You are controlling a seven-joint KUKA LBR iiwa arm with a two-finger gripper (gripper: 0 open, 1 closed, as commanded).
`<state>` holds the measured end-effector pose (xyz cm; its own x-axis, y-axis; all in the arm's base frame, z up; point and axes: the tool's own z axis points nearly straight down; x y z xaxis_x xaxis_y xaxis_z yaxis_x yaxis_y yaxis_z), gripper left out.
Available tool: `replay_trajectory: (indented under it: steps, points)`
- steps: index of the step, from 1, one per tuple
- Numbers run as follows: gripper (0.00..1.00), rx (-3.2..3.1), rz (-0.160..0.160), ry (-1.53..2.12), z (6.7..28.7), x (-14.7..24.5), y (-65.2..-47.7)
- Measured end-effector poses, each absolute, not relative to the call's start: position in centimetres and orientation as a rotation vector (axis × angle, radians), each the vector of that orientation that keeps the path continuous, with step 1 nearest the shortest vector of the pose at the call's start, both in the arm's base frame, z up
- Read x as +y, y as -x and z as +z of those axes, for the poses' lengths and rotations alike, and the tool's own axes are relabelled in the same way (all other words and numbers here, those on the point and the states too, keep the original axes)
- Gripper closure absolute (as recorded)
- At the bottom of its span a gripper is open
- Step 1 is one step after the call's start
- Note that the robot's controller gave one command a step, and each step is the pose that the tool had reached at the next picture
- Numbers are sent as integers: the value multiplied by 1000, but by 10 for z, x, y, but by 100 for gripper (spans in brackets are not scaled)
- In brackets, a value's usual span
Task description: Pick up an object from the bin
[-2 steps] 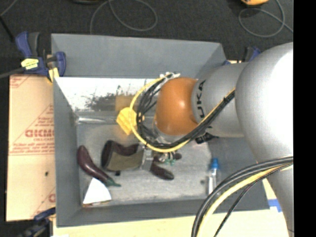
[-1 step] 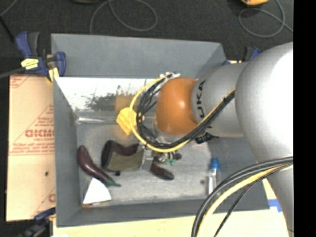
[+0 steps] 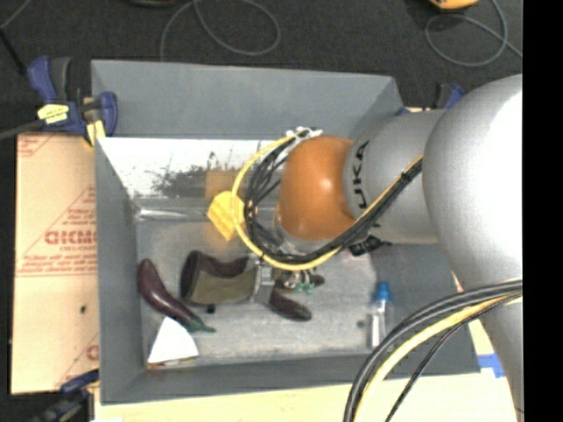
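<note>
My gripper (image 3: 280,282) is low in the middle of the bin, mostly hidden under the arm's orange cover. Its tip sits between a dark olive boot-shaped thing (image 3: 218,281) on its left and a small dark purple oblong thing (image 3: 290,307) just below it. A yellow crumpled thing (image 3: 224,214) lies up and to the left of it, partly behind the cables. I cannot make out anything held in the gripper.
A purple toy eggplant (image 3: 163,294) lies along the bin's left side, with a white triangular piece (image 3: 172,344) in the near left corner. A clear small bottle with a blue cap (image 3: 378,313) lies at the right. The arm covers the bin's right back part.
</note>
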<state>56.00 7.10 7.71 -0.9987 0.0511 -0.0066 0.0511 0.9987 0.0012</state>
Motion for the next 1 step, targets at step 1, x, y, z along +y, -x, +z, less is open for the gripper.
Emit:
replay_trajectory:
  steps: [1]
  points:
    - [100,3137,1,-81,98,71,-559]
